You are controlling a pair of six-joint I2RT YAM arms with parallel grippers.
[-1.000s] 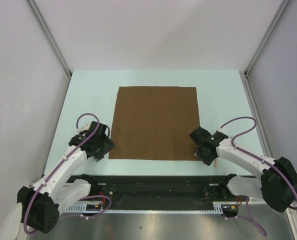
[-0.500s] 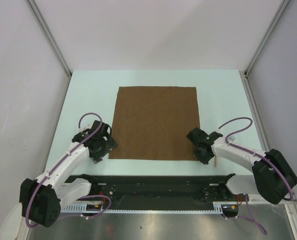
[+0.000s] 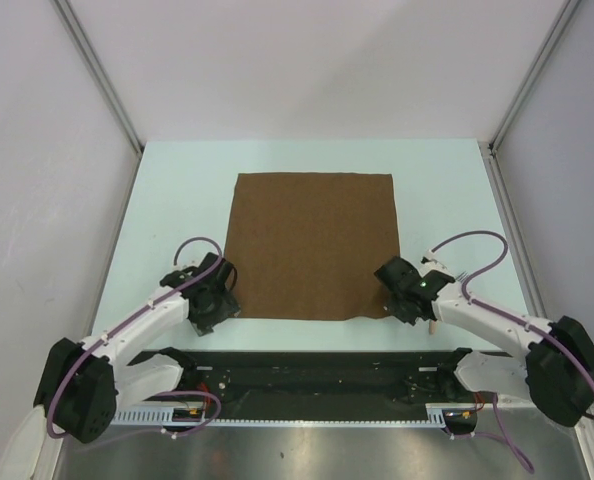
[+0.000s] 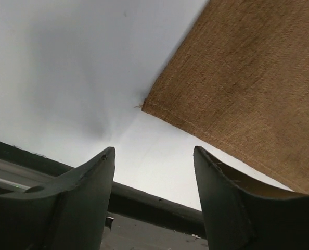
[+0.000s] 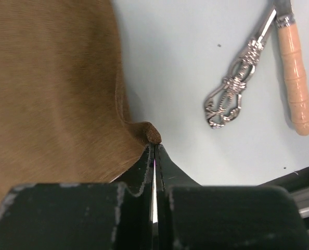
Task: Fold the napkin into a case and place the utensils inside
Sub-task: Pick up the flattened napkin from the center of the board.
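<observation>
The dark-brown napkin [image 3: 312, 240] lies flat in the middle of the table. My right gripper [image 3: 401, 304] is shut on its near right corner, and the cloth puckers into a small fold at the closed tips [image 5: 155, 145]. My left gripper [image 3: 220, 306] stands open at the near left corner; in the left wrist view that corner [image 4: 146, 105] lies just ahead of the gap [image 4: 153, 152] and the right finger [image 4: 222, 198] overlaps the napkin's edge. The utensils lie just right of the right gripper: an ornate silver handle [image 5: 228, 101] and a pale tan handle [image 5: 295, 78], partly hidden from above [image 3: 432, 325].
The black rail [image 3: 307, 370] with the arm bases runs along the table's near edge, close behind both grippers. Pale walls and metal posts [image 3: 97, 75] enclose the table on the left, right and far sides.
The right gripper has shut on the napkin's near right corner, puckering it. The left gripper has moved right and nearer, up to the near left corner.
</observation>
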